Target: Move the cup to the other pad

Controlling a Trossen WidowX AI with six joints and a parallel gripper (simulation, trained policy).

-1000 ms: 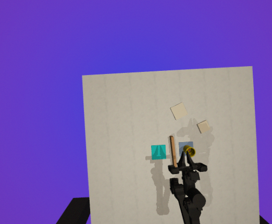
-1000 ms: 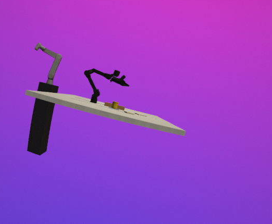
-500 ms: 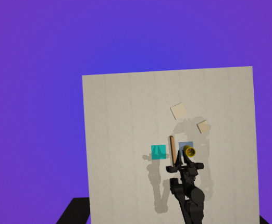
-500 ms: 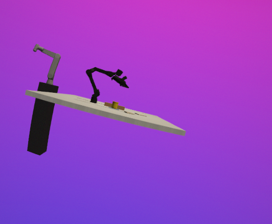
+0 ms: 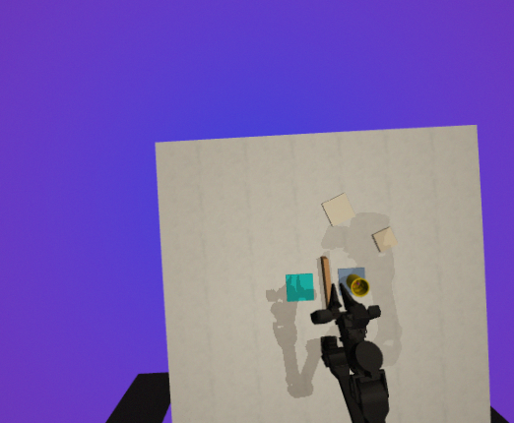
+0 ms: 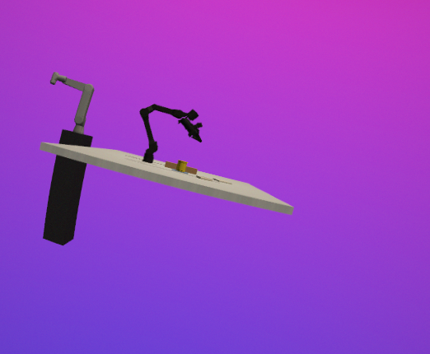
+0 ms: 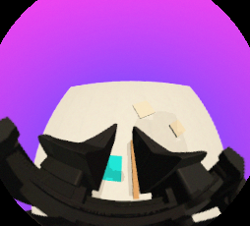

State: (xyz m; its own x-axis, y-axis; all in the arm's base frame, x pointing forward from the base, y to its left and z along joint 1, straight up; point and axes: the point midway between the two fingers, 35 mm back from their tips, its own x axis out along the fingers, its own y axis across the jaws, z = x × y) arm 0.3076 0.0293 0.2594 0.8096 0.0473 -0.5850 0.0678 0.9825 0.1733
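Note:
A yellow cup (image 5: 358,285) (image 6: 182,165) stands upright on the blue-grey pad (image 5: 345,271). Small reddish specks show inside it in the top view, probably marbles; their number cannot be told. The teal pad (image 5: 299,287) (image 7: 115,168) lies to the left, with nothing on it but shadow. My gripper (image 5: 337,285) (image 6: 201,141) (image 7: 125,128) is empty, its fingertips a narrow gap apart. It hangs well above the table, tilted downward, and appears left of the cup in the top view. The cup is not visible in the wrist view.
A low brown bar (image 5: 325,272) (image 6: 191,170) (image 7: 135,172) stands on the table (image 5: 221,216) between the two pads. A larger cream tile (image 5: 339,210) (image 7: 144,109) and a smaller tan tile (image 5: 385,239) (image 7: 178,128) lie farther out, beyond the pads.

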